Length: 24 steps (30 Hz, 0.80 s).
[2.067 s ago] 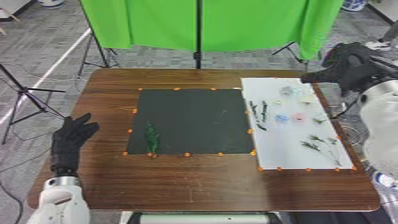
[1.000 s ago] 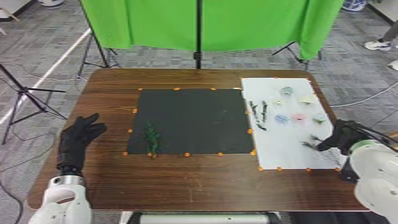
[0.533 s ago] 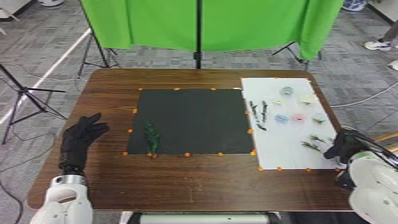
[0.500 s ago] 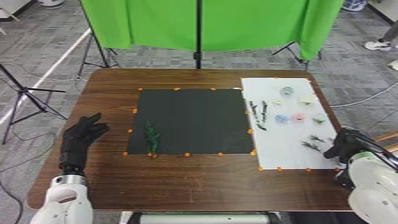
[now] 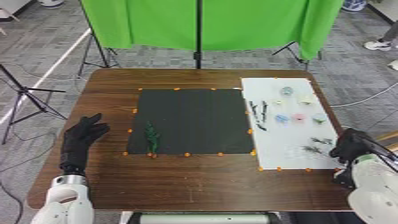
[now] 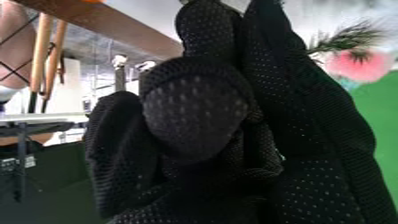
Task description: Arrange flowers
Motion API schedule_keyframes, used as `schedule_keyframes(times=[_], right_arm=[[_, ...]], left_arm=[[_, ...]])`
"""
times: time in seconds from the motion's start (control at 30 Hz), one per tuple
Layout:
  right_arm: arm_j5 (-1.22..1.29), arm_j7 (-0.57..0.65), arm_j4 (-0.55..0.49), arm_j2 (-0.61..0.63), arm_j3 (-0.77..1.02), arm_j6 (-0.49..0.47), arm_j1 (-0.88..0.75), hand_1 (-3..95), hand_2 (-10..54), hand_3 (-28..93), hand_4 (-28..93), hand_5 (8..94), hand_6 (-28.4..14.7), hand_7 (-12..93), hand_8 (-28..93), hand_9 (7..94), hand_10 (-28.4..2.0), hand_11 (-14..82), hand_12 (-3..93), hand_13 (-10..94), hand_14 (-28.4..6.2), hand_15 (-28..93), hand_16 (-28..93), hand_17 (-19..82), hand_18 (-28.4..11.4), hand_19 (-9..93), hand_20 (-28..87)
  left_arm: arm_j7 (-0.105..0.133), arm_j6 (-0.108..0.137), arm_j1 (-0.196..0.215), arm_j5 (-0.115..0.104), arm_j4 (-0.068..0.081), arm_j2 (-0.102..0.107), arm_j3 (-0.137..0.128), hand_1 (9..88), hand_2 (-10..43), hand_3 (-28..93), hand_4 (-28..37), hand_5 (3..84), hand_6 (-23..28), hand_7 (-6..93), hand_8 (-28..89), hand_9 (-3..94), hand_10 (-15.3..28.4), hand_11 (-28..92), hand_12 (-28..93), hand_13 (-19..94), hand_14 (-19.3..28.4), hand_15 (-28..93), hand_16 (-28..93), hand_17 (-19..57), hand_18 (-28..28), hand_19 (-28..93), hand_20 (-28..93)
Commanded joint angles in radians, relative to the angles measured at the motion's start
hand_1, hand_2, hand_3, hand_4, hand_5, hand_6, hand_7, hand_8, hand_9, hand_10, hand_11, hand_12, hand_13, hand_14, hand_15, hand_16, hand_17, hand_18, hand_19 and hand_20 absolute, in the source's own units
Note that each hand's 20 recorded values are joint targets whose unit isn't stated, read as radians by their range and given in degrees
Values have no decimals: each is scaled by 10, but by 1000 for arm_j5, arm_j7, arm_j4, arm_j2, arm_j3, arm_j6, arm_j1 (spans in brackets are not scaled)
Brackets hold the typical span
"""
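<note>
Right hand (image 5: 354, 146) at four o'clock on the white sheet (image 5: 278, 142), can't tell if gripping; left hand (image 5: 82, 135) open, nine o'clock of dark mat (image 5: 195, 120); risk: thin sprigs (image 5: 311, 149), sheet's five o'clock, lie close, so one lift could snag both.

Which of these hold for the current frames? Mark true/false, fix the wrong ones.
1. A green sprig lies on the dark mat. True.
2. In the head view, the blue flower is left of the pink flower. True.
3. Those two flowers lie on the dark mat. False: both are on the white sheet.
4. The left hand is left of the dark mat, fingers spread. True.
5. Both hands are over the dark mat. False: the right hand is by the right edge of the table, the left hand beside the mat.
</note>
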Motion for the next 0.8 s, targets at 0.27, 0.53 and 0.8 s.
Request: schedule_keyframes(times=[0.27,0.53,0.8], right_arm=[[166,85,-209,42,-95,116,239,650,-95,472,-120,805,-32,296,179,937,-105,340,208,937,-13,587,171,740,-69,883,340],[250,60,-235,-33,-473,145,552,677,-95,429,-102,804,-38,308,181,937,-106,362,202,937,-7,597,159,755,-55,873,342],[504,77,-170,-135,-800,248,839,680,-95,432,-97,753,-48,422,131,937,-101,385,206,937,-2,608,151,762,-53,867,360]], left_arm=[[-19,1,30,4,-17,1,-13,283,182,595,-259,541,90,78,-53,548,177,237,106,451,213,281,-47,135,180,326,166],[-23,3,25,7,-22,13,-12,284,178,592,-253,541,90,78,-54,548,179,237,106,450,213,281,-47,135,180,327,166],[-30,17,29,13,-31,22,-11,285,173,591,-249,539,89,78,-53,547,178,237,106,450,213,280,-47,134,180,327,165]])
